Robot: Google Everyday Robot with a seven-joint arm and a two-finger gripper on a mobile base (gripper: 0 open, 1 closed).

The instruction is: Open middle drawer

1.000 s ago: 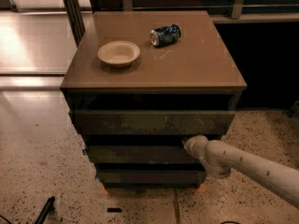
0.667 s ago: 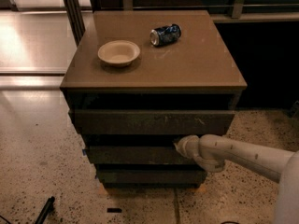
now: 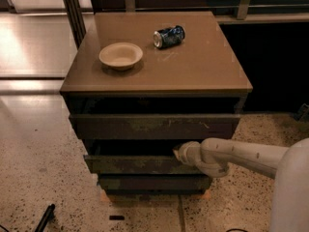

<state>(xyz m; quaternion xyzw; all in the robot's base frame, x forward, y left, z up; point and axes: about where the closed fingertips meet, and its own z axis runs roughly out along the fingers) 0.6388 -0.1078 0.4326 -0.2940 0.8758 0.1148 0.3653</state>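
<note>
The cabinet (image 3: 154, 66) has three dark drawer fronts stacked under its brown top. The middle drawer (image 3: 135, 164) is the second front, dark grey-brown and scuffed, with a dark gap above it. It stands slightly out from the cabinet. My white arm (image 3: 241, 156) comes in from the right. My gripper (image 3: 179, 152) is at the top edge of the middle drawer's front, right of its centre, in the gap under the top drawer (image 3: 149, 125). The bottom drawer (image 3: 154, 182) lies just below.
A beige bowl (image 3: 120, 55) and a blue can (image 3: 169, 36) lying on its side sit on the cabinet top. A dark pole (image 3: 72, 8) stands behind on the left. A black object (image 3: 46, 217) lies on the speckled floor at lower left.
My arm has moved left along the cabinet front. The gripper has gone from the drawer's right part toward its centre, at the top edge of the middle drawer.
</note>
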